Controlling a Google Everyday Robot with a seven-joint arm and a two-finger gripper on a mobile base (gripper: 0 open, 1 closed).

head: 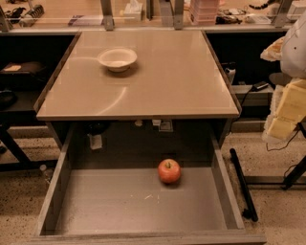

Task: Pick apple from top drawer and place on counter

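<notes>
**One apple waits in the open drawer while the gripper hangs off to the side**

Nearest the camera, the top drawer (57, 191) stands pulled right out. The apple (169, 171) sits stem-up on its grey floor, toward the back and a little right of the middle, clear of both side walls. The gripper (283, 117), pale yellow beneath a white arm, hangs at the right edge of the view, outside the drawer's right wall. From the gripper, the apple lies well apart, lower and to the left as seen here. The gripper is open. Farther back and higher than the apple, the counter (167, 81) spreads glossy and tan. A white bowl (117, 59) sits on the counter's far left part, farther from the gripper than the apple is. Beyond that runs a cluttered bench (143, 14).

The pick itself looks not yet begun. To do it well, the gripper should probably cross above the drawer's right wall rather than cut low across it. It should then come down from above and slightly from the front, since the counter's front edge seems to overhang close behind the fruit. A round, smooth apple may roll, so the grip wants to centre on its widest part. The lift should clear the counter's edge before any move toward open tabletop, away from the bowl.
</notes>
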